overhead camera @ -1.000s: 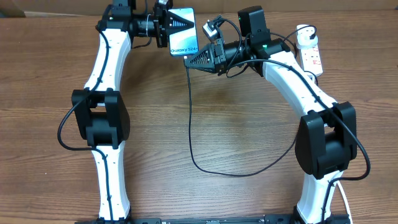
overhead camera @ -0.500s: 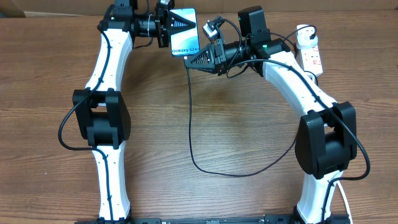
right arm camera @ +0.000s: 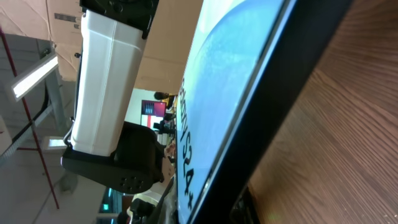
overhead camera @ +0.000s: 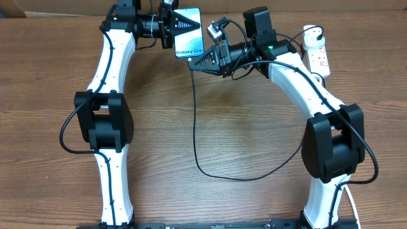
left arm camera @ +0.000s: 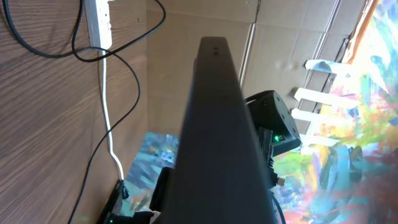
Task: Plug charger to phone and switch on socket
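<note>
The phone is held up off the table at the back, its light blue screen facing up, with my left gripper shut on its far end. In the left wrist view the phone's dark edge fills the middle. My right gripper is shut on the charger's connector end, right at the phone's near edge. The black charger cable hangs from there and loops across the table towards the right. The right wrist view shows the lit screen very close. The white socket lies at the back right.
The socket's white cord runs along the table in the left wrist view. A cardboard wall stands behind the table. The charger's loop lies on the wood between the two arm bases.
</note>
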Motion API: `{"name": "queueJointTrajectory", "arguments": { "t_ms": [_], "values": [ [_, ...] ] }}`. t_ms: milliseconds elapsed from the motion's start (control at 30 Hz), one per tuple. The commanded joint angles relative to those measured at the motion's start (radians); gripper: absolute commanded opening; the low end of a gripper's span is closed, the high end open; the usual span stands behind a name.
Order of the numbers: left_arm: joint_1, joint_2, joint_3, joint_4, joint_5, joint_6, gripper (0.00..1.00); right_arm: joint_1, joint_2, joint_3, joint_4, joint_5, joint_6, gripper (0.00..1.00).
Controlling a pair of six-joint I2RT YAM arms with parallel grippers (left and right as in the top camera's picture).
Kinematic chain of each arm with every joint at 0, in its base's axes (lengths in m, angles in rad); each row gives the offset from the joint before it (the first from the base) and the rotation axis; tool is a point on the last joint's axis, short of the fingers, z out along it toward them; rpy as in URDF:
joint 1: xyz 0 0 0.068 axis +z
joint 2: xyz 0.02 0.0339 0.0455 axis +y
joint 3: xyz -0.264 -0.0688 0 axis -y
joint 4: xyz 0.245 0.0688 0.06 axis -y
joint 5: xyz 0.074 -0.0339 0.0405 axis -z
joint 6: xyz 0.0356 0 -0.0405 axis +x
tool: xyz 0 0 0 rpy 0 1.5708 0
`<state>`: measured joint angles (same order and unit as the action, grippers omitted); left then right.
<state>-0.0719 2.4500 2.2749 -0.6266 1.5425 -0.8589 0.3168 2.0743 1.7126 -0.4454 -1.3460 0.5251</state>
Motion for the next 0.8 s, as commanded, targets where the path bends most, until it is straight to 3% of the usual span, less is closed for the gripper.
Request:
{"name": "queueJointTrajectory", "arguments": {
  "t_ms": [0, 767],
  "values": [
    [-0.018, -0.03, 0.031, 0.007, 0.037, 0.051, 0.04, 0.002, 0.01, 0.003, 0.01, -0.025, 0.003, 0.04],
    [-0.008, -0.03, 0.031, 0.006, 0.037, 0.067, 0.04, 0.002, 0.01, 0.003, 0.014, -0.024, -0.002, 0.04]
  ]
}}
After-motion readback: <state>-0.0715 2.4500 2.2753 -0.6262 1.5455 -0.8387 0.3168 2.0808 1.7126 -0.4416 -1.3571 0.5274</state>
